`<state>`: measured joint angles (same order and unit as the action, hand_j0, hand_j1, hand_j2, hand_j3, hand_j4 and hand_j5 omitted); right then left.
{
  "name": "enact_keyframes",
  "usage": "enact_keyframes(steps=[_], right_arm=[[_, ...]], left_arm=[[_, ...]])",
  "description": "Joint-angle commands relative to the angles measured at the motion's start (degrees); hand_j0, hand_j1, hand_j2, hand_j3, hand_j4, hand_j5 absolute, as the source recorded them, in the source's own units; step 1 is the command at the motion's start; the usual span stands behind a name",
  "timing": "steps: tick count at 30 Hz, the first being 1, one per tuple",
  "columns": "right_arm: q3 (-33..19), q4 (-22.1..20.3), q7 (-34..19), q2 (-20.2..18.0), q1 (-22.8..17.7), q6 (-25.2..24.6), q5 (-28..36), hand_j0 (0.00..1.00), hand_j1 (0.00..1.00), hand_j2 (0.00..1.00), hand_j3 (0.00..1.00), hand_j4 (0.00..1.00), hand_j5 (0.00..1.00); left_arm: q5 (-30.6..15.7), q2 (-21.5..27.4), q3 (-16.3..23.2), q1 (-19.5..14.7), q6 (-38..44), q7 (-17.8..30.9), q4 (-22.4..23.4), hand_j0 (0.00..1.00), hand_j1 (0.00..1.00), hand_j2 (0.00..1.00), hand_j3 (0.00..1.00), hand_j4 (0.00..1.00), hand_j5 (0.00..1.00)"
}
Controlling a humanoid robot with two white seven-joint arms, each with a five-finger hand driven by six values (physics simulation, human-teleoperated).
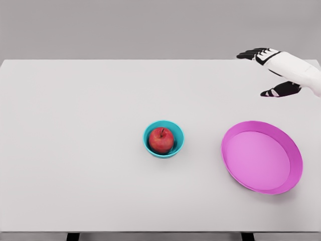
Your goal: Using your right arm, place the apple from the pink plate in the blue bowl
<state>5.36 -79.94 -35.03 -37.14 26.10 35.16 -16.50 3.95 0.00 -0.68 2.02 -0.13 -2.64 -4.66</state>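
White desk carries everything: the apple already sits in the blue bowl, well down-left of the right hand, fingers spread, empty; the pink plate lies nearer, below it.

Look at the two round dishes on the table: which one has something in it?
The blue bowl near the table's middle holds a red apple. The pink plate, right of it, is bare. The right robot hand holds nothing.

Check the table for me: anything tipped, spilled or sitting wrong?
Nothing stands out. The apple sits upright inside the blue bowl, the pink plate lies bare to its right, and the right hand hovers open beyond the plate, holding nothing.
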Motion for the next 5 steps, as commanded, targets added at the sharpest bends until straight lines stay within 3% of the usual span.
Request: enact_keyframes(steps=[1,5], right_arm=[[-0.5,2.0,0.0,1.3,0.0,-0.2,0.3,1.00,1.00,1.00,1.00,1.00,1.00],[-0.5,2.9,0.0,2.1,0.0,-0.2,-0.2,1.00,1.00,1.00,1.00,1.00,1.00]], left_arm=[[0.0,0.0,0.0,0.0,0.0,0.0,0.0,1.00,1.00,1.00,1.00,1.00,1.00],[0.4,0.0,0.0,-0.2,0.1,-0.6,0.0,1.00,1.00,1.00,1.00,1.00,1.00]])
